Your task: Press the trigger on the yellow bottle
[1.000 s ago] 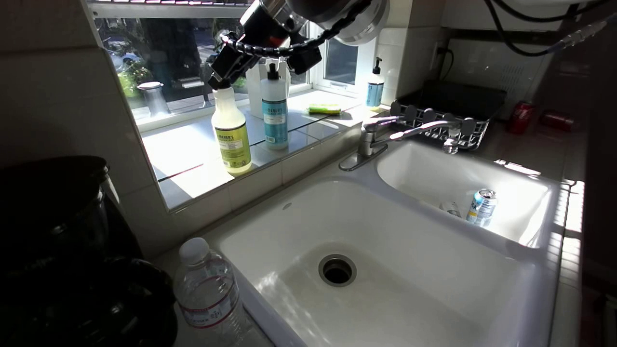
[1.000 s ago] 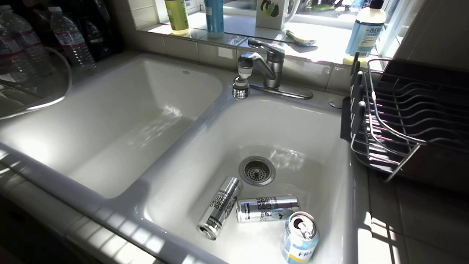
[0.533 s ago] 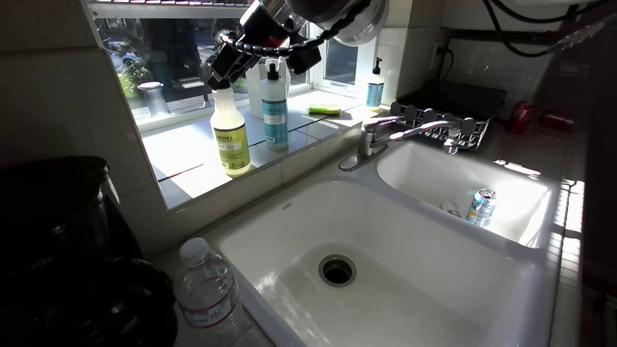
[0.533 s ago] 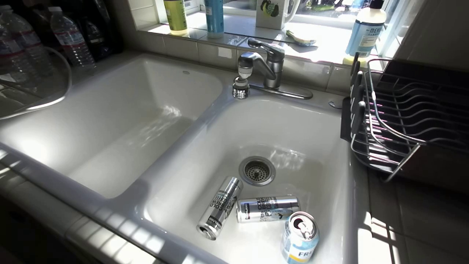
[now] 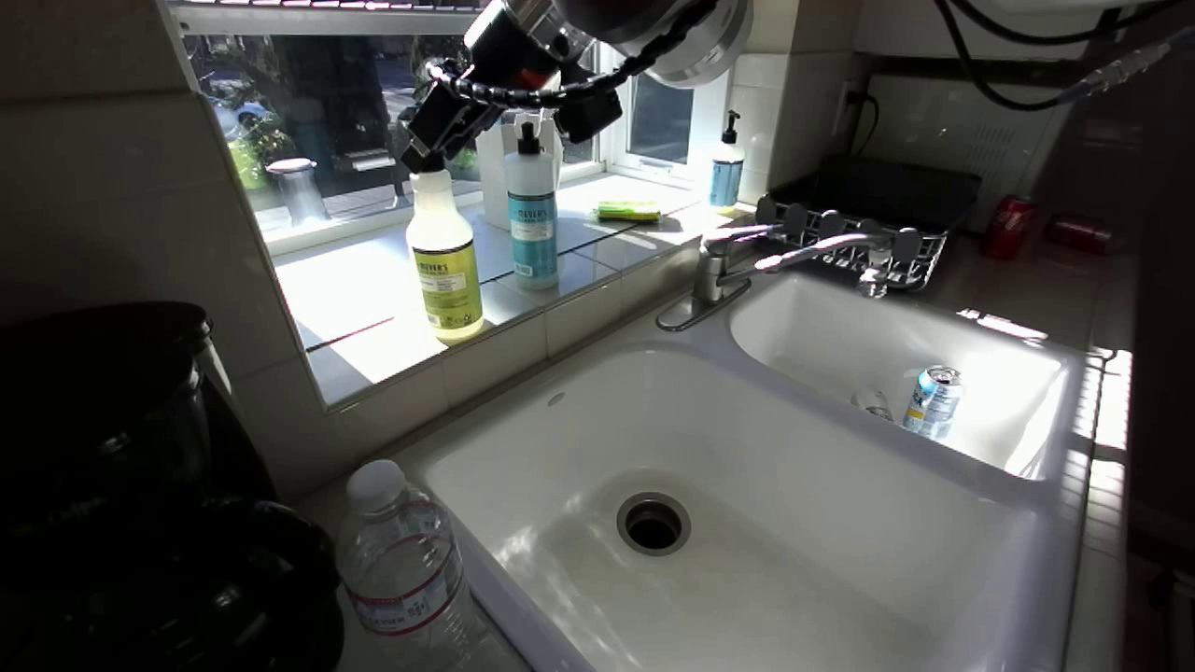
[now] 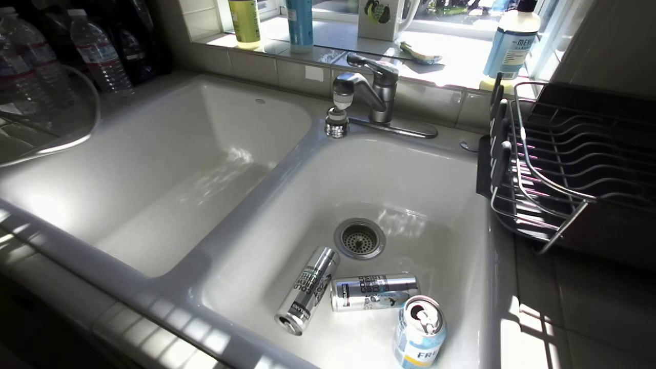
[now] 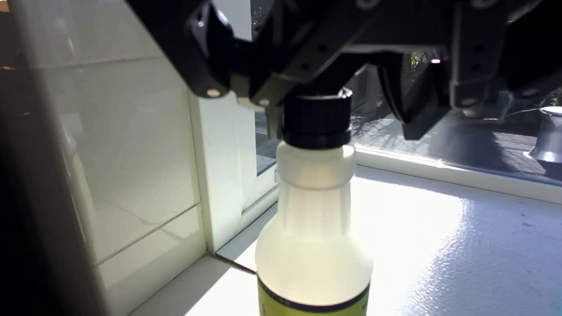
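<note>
The yellow bottle (image 5: 448, 285) stands upright on the tiled window sill. Its lower part shows in an exterior view (image 6: 246, 23). In the wrist view its pale neck and shoulder (image 7: 314, 245) are in the middle. My gripper (image 7: 341, 129) comes from the top around the black spray head. The left finger (image 7: 274, 123) is beside the black collar (image 7: 316, 120). The right finger (image 7: 423, 118) appears to touch the tip of the trigger (image 7: 390, 79), which slants outward. The jaws stand apart with the head between them. In an exterior view the gripper (image 5: 427, 157) covers the trigger.
A blue bottle (image 5: 533, 219) with a black top stands beside the yellow bottle. A tall white container (image 6: 380, 23), a sponge (image 5: 627, 213) and a soap pump bottle (image 5: 726, 173) are farther along the sill. The faucet (image 5: 714, 275) and double sink (image 5: 794, 560) lie in front.
The yellow bottle has shifted slightly to the left in both exterior views. My gripper has moved slightly left with it. The other things stay in place.
</note>
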Robot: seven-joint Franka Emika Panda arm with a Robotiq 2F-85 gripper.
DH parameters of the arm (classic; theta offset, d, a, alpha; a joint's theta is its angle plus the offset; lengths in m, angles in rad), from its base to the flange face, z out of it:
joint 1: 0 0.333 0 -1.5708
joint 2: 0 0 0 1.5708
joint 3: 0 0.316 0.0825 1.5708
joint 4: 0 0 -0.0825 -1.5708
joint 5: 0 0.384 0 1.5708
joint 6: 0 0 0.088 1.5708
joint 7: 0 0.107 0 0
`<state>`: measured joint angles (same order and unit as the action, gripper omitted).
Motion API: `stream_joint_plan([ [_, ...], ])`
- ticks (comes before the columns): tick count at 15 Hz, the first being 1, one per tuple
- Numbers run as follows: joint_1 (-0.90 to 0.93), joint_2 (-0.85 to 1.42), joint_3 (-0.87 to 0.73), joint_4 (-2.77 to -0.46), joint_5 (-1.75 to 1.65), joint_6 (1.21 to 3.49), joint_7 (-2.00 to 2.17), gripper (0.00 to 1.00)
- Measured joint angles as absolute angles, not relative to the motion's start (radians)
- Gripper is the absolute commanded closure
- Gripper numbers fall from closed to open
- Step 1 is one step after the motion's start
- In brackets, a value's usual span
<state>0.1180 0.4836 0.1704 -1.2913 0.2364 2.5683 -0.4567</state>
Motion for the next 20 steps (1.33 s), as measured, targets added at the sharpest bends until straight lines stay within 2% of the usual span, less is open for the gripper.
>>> stream_joint_plan([
  [3, 0.118, 0.485, 0.170, -1.289, 0.236, 2.568, -0.457, 0.00],
  [20, 0.119, 0.477, 0.138, -1.283, 0.224, 2.565, -0.412, 0.00],
])
